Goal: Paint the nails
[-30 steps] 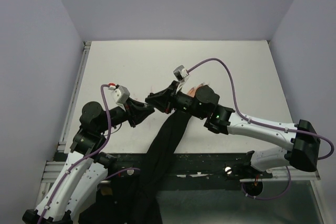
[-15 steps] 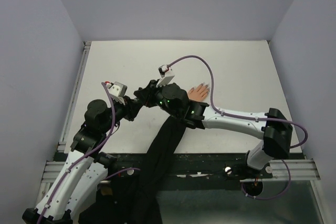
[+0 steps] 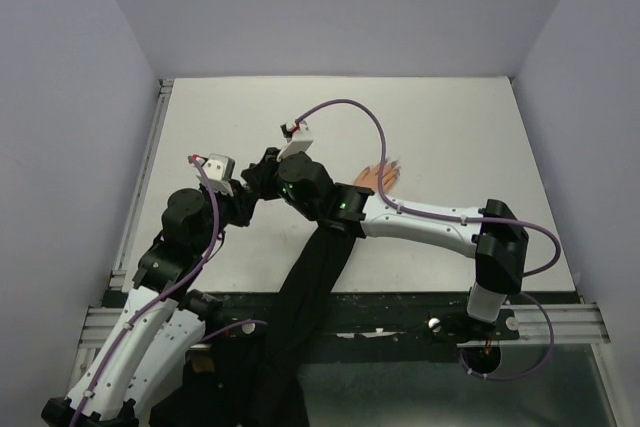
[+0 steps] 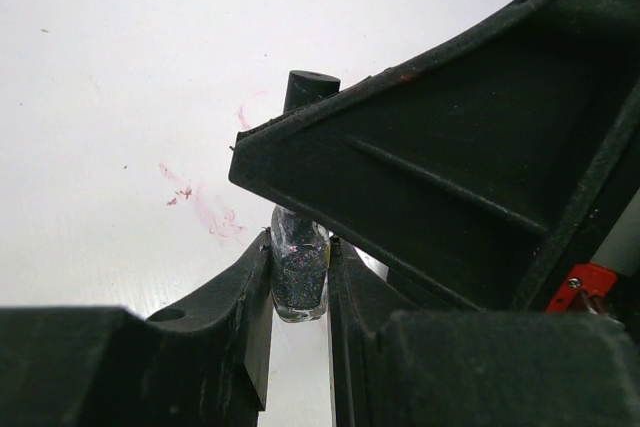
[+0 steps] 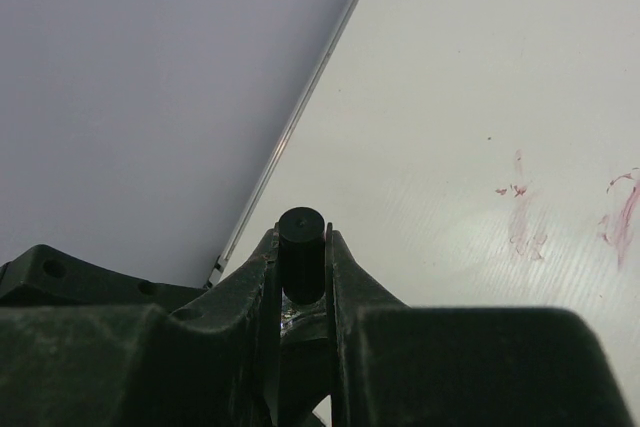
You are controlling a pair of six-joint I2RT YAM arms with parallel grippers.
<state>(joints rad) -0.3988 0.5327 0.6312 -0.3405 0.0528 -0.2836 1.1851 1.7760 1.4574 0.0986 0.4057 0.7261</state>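
table [image 3: 450, 127], one fake hand [image 3: 376, 180], one bottle [image 4: 298, 272]

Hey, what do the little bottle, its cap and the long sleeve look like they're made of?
The bottle: probably clear glass, glossy; dark glittery liquid shows through its wall. The cap: likely matte black plastic, smooth with no shine. The sleeve: soft black fabric, judging by how it drapes over the table edge.

Two white-and-black robot arms meet left of centre. The left arm [image 3: 150, 332] rises from its base and folds inward, its black two-finger left gripper [image 4: 300, 249] clamped on a small glittery glass bottle [image 4: 298, 285]. The right arm [image 3: 430, 219] stretches far across, its right gripper [image 5: 301, 252] pinching the bottle's black cylindrical cap [image 5: 301, 230].
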